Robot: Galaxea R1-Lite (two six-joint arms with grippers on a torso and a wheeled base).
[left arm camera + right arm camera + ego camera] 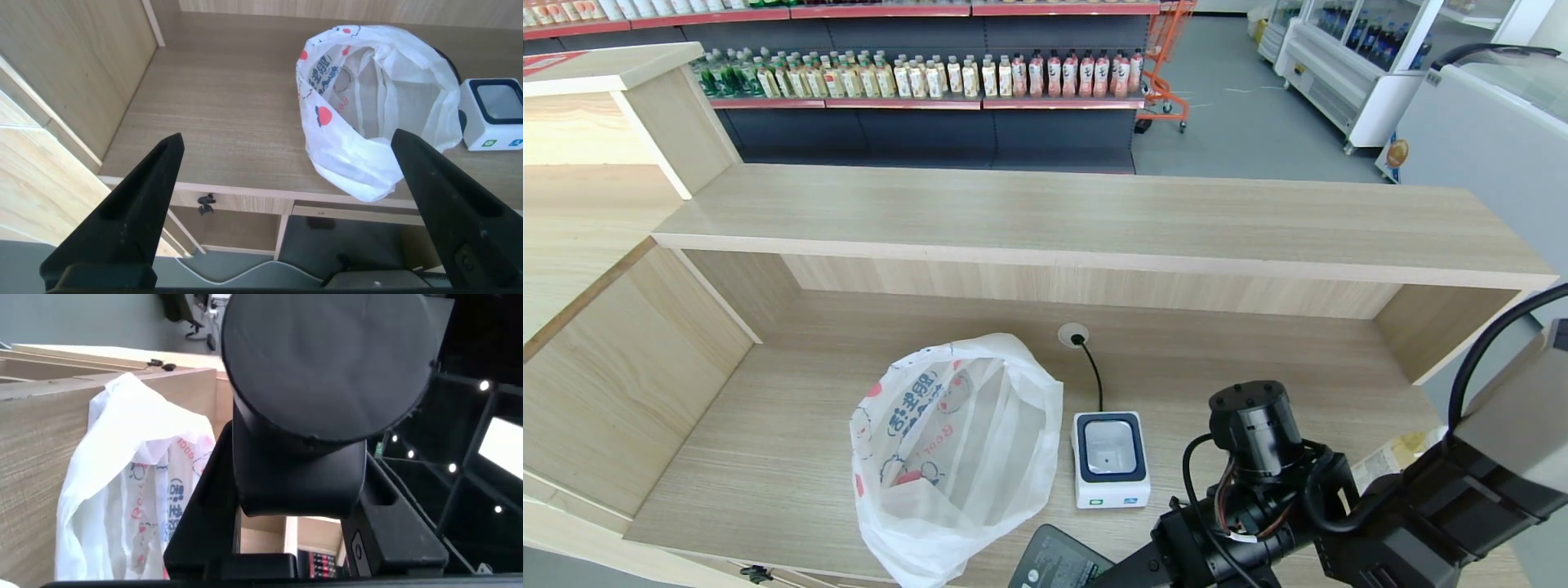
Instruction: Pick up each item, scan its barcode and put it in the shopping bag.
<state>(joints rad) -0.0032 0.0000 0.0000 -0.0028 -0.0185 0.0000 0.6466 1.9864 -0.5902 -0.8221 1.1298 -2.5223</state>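
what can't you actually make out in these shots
- Pale yellow printed package: head view, mostly hidden behind the black right arm; its kind is unclear.
- Dark item in the right gripper: head view, cut off by the bottom edge.
- Inside of the white plastic shopping bag: head and left wrist views, folds hide its bottom.

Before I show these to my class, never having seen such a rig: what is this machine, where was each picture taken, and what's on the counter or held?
It is a two-armed robot at a shop checkout. The wide picture comes from a camera on its head; the other two from cameras on its wrists. On the counter stands an open white shopping bag, with a barcode scanner beside it on the robot's right. The left gripper is open and empty. The right arm is near the scanner; it holds a dark item with a round black cap.
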